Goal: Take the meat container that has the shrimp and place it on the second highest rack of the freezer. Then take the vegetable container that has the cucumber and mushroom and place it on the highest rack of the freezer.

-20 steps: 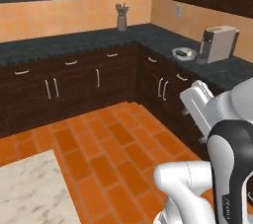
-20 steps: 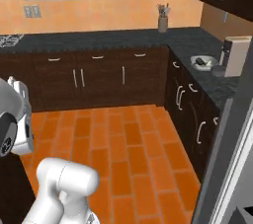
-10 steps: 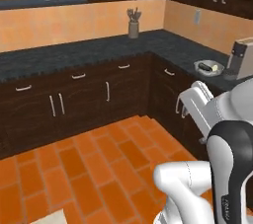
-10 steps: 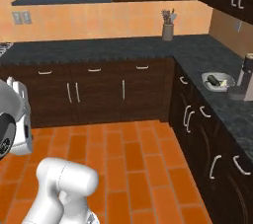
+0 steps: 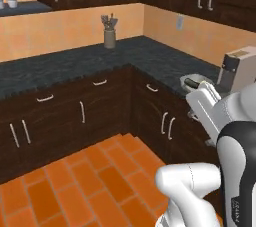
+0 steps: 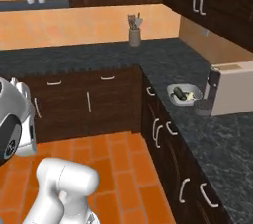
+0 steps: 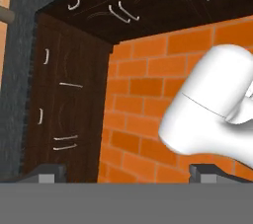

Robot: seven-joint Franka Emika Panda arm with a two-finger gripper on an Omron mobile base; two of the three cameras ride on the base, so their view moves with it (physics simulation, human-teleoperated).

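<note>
Resting on dark counter (image 6: 232, 139), vegetable container (image 6: 184, 93), tool (image 7: 127, 172) wide apart

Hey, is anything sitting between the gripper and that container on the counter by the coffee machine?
Nothing is wedged between them, but the open gripper points down at the floor and cabinets, not at the container. That container sits on the counter right beside the coffee machine; its front looks free.
</note>
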